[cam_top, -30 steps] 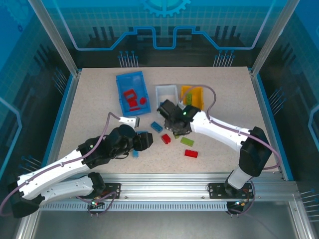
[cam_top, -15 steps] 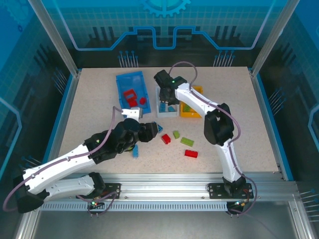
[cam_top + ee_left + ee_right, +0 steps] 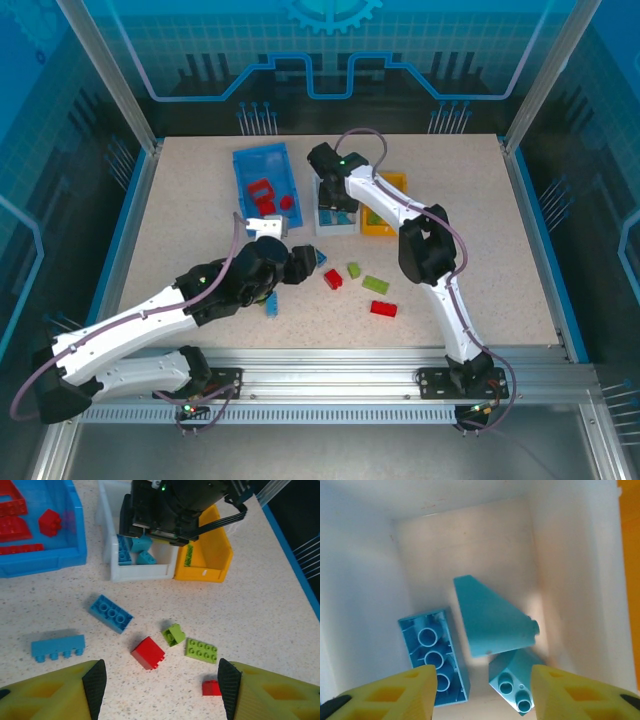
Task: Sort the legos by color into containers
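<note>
My right gripper (image 3: 335, 197) hangs open over the white bin (image 3: 322, 222). In the right wrist view its yellow fingers (image 3: 390, 695) frame three light-blue legos on the bin floor: a slope (image 3: 492, 617), an upturned brick (image 3: 434, 655) and a studded piece (image 3: 517, 682). My left gripper (image 3: 300, 265) is open and empty above loose legos on the table: a red brick (image 3: 148, 653), a small green one (image 3: 173, 634), a flat green one (image 3: 201, 649), a small red one (image 3: 212, 687) by the right pad (image 3: 229, 685), and two blue ones (image 3: 111, 613), (image 3: 58, 646).
The blue bin (image 3: 248, 205) at the back left holds several red legos (image 3: 49, 522). The orange-yellow bin (image 3: 392, 183) touches the white bin's right side and has a green piece (image 3: 189, 555) inside. The right arm's body (image 3: 175, 505) covers most of the white bin.
The right gripper swung from above the loose legos at mid-table back to above the white bin. The left gripper moved only slightly, toward the bins.
</note>
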Tool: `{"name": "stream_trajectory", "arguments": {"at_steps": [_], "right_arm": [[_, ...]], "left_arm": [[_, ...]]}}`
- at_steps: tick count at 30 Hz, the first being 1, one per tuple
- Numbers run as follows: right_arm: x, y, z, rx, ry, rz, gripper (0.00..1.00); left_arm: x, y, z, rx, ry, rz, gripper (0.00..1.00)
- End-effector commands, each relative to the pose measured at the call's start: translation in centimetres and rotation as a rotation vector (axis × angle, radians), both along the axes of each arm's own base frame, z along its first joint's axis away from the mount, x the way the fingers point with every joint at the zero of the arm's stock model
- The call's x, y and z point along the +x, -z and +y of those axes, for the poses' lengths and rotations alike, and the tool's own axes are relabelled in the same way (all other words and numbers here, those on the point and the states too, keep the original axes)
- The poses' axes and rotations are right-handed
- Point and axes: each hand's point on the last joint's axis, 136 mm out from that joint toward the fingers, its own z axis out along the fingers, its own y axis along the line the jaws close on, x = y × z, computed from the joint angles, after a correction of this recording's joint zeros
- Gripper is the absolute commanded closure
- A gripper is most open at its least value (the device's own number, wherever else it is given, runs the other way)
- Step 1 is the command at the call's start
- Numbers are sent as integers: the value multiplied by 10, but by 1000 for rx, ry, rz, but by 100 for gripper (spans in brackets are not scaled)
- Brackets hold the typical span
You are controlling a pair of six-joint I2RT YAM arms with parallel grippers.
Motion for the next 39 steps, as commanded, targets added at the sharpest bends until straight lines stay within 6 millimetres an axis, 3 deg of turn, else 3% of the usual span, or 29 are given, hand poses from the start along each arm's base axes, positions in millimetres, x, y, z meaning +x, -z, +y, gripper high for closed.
{"name": "stream_trajectory", "arguments": {"at_steps": [1, 9, 14, 18, 22, 26, 33, 39], "right_arm": [[-5, -58, 7, 32, -39, -96, 44], [-35, -156, 7, 40, -112, -323, 46], [-86, -181, -7, 66, -199, -409, 45], [-137, -180, -36, 102, -234, -428, 44], [-188, -172, -80, 127, -204, -389, 43], [-227, -177, -115, 146, -209, -390, 42], [-265, -194, -153, 189, -173, -422, 42], [-272, -206, -158, 212, -173, -445, 42]], "left_arm": [[-2, -16, 15, 11, -51, -16, 35], [-4, -23, 33, 21, -113, 58, 34], [-4, 12, 16, 52, -121, 250, 33], [-6, 51, -20, 20, -89, 407, 33], [-16, 83, -72, -10, -52, 510, 32], [-33, 109, -120, -58, -58, 586, 29], [-54, 148, -188, -235, -160, 761, 27], [-52, 167, -205, -319, -360, 875, 27]]}}
